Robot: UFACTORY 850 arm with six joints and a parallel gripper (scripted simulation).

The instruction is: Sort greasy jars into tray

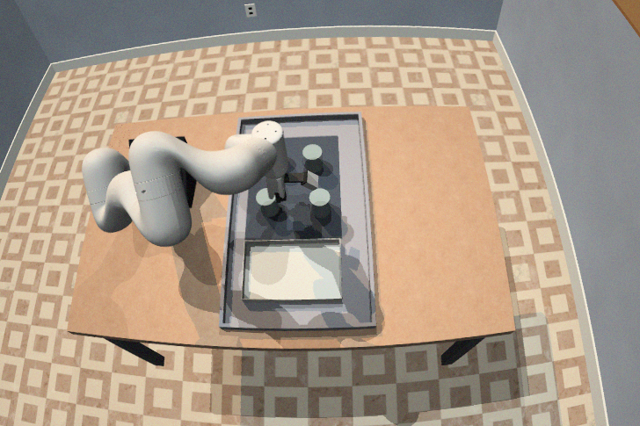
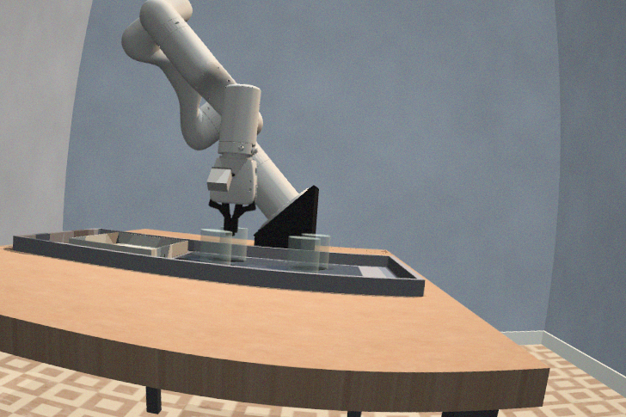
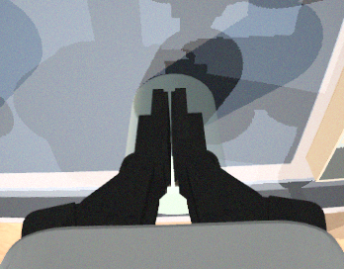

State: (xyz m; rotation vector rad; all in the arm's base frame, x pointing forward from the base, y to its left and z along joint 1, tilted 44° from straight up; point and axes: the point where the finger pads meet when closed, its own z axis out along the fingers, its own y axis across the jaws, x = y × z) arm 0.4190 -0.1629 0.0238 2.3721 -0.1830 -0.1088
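Beside closed gripper (image 1: 280,198), jar (image 1: 265,198) upright, axis vertical.

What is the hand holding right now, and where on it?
Nothing. The hand is shut with its fingers pressed together, empty, poised by a jar on the mat.

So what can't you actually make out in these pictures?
- Fourth jar: in the top view only three jars show; the arm covers the rest of the mat.
- Contact: the wrist view doesn't show whether the shut gripper touches the jar behind it.
- Grease: invisible in every view.
- Tray floor: the side view shows only its rims.
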